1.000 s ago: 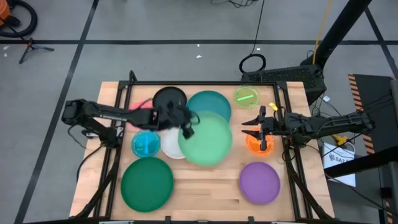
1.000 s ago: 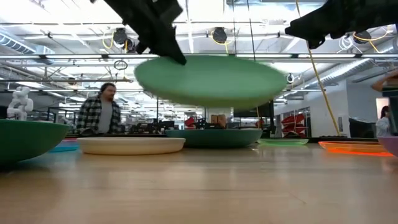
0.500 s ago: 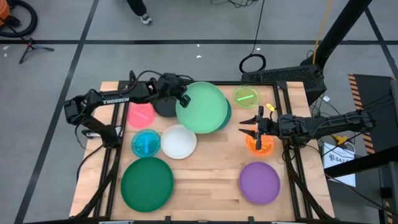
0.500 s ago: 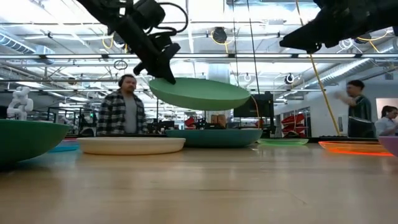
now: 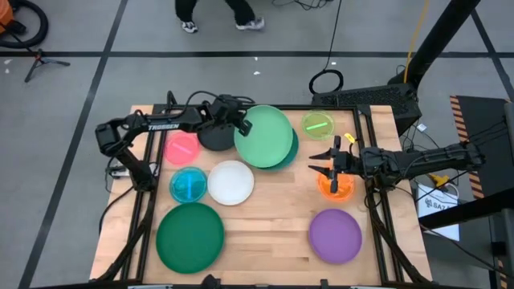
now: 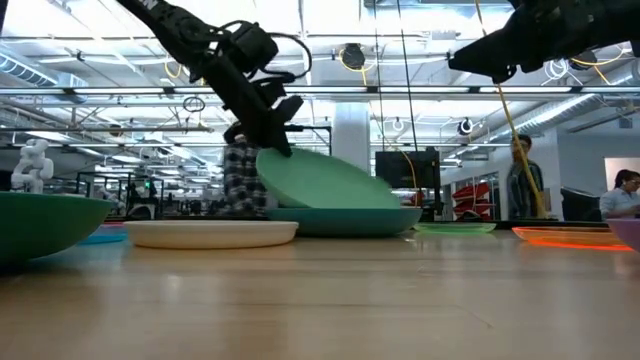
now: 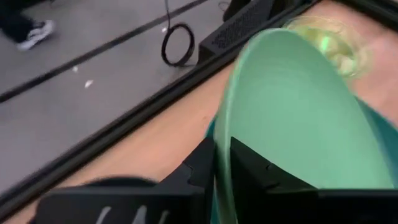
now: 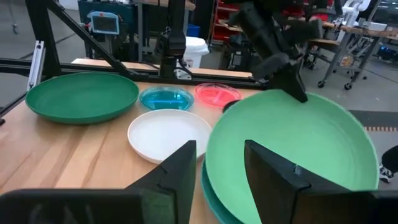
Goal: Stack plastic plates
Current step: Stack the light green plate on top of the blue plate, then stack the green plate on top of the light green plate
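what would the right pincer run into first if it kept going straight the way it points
Probably the mint plate. The right pincer hovers open above the orange plate, pointing across the table at the mint plate, which the left pincer holds tilted on the teal plate. Height is unclear.
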Motion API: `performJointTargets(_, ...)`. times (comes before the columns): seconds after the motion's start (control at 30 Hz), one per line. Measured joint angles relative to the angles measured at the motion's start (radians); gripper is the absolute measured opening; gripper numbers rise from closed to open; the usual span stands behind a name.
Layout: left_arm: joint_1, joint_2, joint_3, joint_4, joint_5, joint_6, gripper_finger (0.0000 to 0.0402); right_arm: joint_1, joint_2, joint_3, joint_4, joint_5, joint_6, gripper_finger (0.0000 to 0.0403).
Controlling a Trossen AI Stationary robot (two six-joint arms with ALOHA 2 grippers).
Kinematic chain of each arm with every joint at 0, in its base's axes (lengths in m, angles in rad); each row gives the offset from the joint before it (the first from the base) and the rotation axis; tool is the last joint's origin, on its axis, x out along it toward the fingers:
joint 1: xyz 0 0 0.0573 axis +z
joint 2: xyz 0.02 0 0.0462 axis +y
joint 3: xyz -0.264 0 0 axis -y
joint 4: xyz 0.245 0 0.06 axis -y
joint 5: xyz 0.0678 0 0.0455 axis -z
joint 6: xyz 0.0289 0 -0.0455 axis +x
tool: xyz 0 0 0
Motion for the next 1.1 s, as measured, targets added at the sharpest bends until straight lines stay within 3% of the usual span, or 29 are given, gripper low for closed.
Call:
performJointTargets(0.37,-0.012,0.012,0.0,0.005,0.011,0.045,0.0053,0.0,0.0,0.0,0.042,-0.001,-0.091,0.0128)
performJointTargets(0.57,-0.081,-0.026,0.0,-0.057,0.129,0.176,0.0053,0.0,0.001,0.0,0.097,0.024,-0.069,0.0128)
performJointTargets(0.7,-0.18,-0.082,0.0,-0.202,0.144,0.276,0.0053,0.0,0.008,0.0,0.114,0.024,-0.063,0.0128)
performJointTargets(0.83,-0.312,-0.141,0.001,-0.456,0.178,0.322,0.0053,0.0,0.018,0.0,0.117,0.025,-0.072,0.0128)
performJointTargets(1.1,-0.594,-0.164,-0.002,-0.923,0.209,0.171,0.0053,0.0,0.025,0.0,0.122,0.025,-0.073,0.0128)
